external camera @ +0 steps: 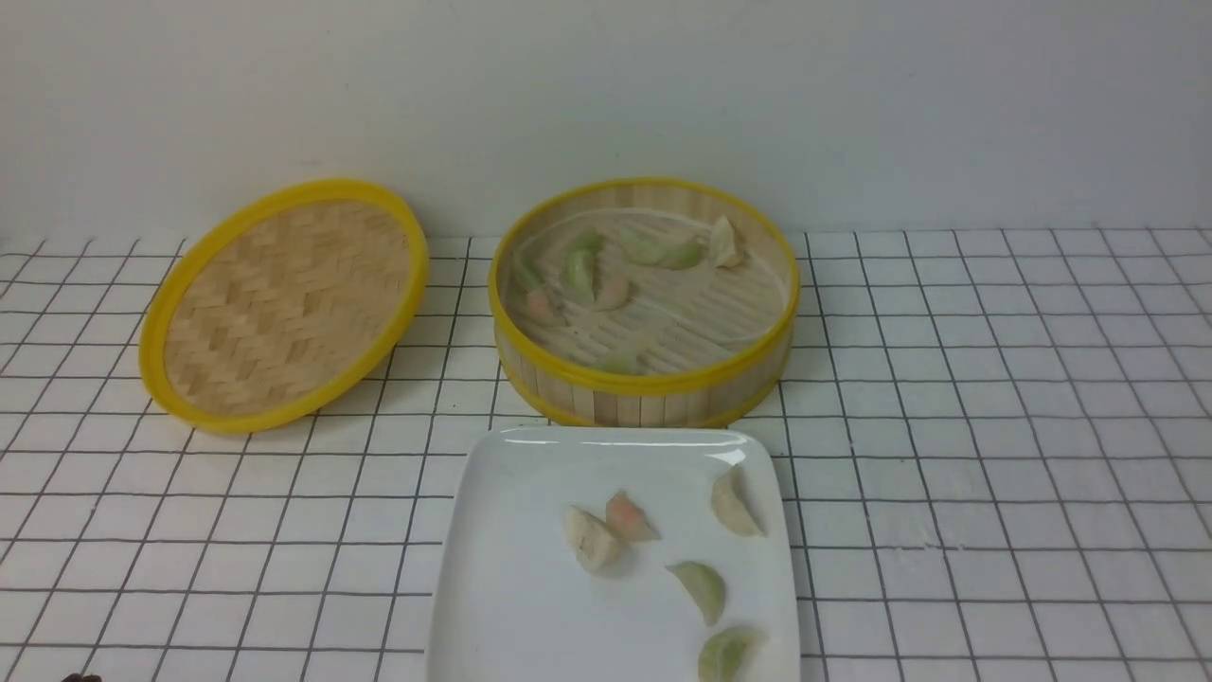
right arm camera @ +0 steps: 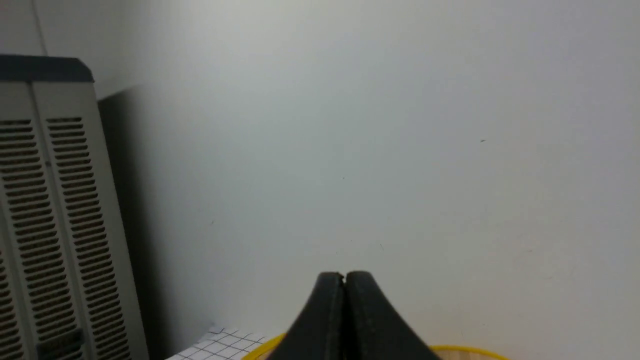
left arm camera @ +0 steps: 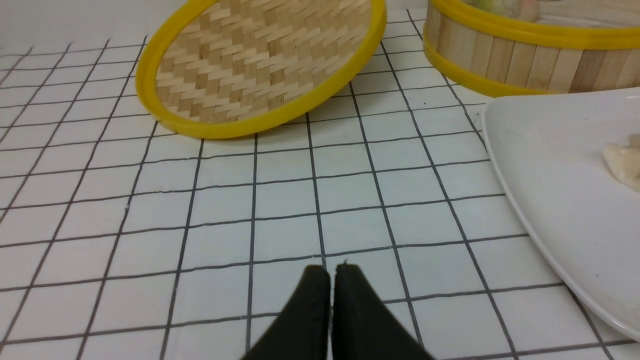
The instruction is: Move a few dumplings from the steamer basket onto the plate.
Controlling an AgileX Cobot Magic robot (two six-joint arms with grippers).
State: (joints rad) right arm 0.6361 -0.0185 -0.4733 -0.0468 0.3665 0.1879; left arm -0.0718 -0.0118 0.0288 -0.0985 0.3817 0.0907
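Note:
The steamer basket point(external camera: 644, 384) stands at the table's middle back and holds several dumplings point(external camera: 579, 270), green, pinkish and cream. The white plate point(external camera: 511, 568) lies just in front of it with several dumplings point(external camera: 701, 587) on its right half. Neither gripper shows in the front view. My left gripper point(left arm camera: 332, 270) is shut and empty, low over the tablecloth left of the plate point(left arm camera: 555, 200), with the basket point(left arm camera: 520, 65) beyond. My right gripper point(right arm camera: 344, 276) is shut and empty, raised and facing the wall, with a yellow rim point(right arm camera: 470, 350) just below it.
The flat woven lid point(external camera: 284, 303) with a yellow rim lies tilted left of the basket; it also shows in the left wrist view point(left arm camera: 260, 65). A checked cloth point(external camera: 994, 426) covers the table. A grey vented unit point(right arm camera: 45, 220) stands by the wall in the right wrist view.

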